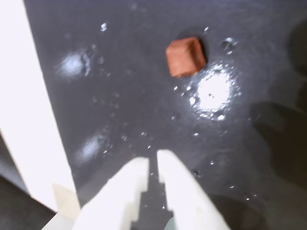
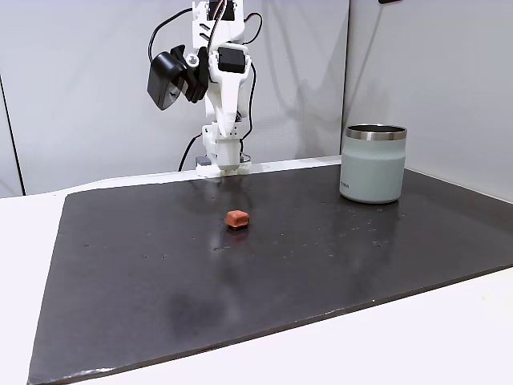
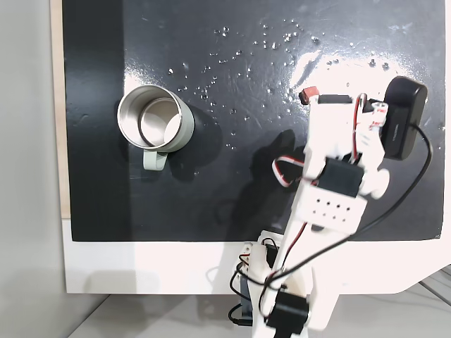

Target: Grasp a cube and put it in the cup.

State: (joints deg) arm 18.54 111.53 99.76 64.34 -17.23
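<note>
Hand empty with narrow gap, above the desk, cube ahead, cup well apart

A: What is seen around the work area?
B: A white desk is covered by a glossy black mat. Plain pale grey walls are seen behind it.
A: And the light?
B: Bright glare spots are reflected on the mat in the wrist view.

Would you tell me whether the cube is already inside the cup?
No, in a fixed view the cube lies on the dark mat, apart from the cup.
</note>
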